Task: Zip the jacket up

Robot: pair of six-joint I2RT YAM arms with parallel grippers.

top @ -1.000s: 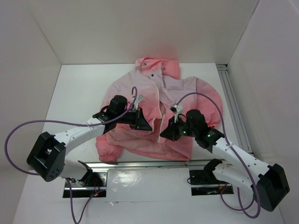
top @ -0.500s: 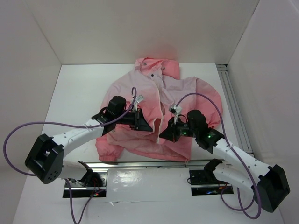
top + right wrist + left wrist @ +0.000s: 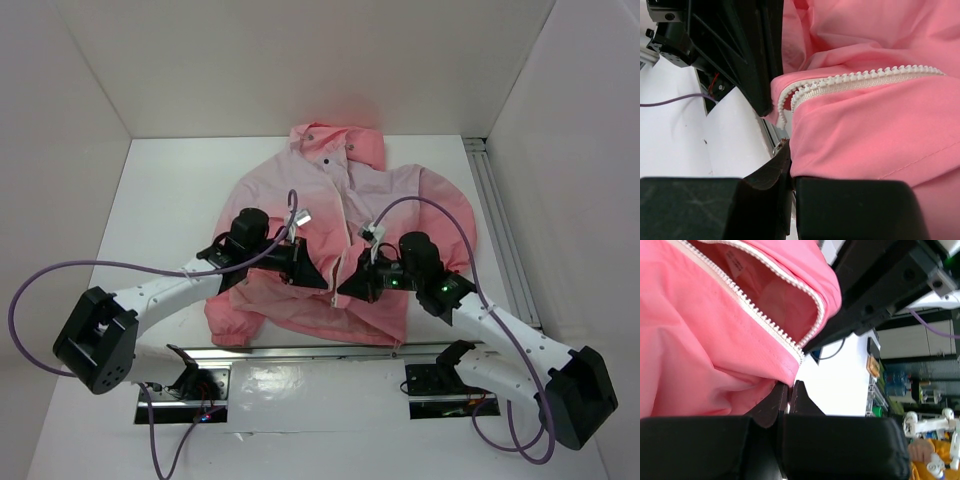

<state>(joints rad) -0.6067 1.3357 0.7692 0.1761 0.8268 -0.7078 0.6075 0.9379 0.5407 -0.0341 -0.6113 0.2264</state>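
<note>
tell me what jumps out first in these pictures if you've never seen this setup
The pink jacket spread on the white table catches the eye first, its front open down the middle. Low on that front, the left gripper and right gripper meet, each shut on the fabric of one front edge. In the wrist views, the white zipper teeth run along those edges close to the grippers.

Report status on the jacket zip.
Left gripper shut on jacket hem at zipper. Right gripper shut on opposite edge. Zipper open, teeth unjoined. Nothing blocking.
</note>
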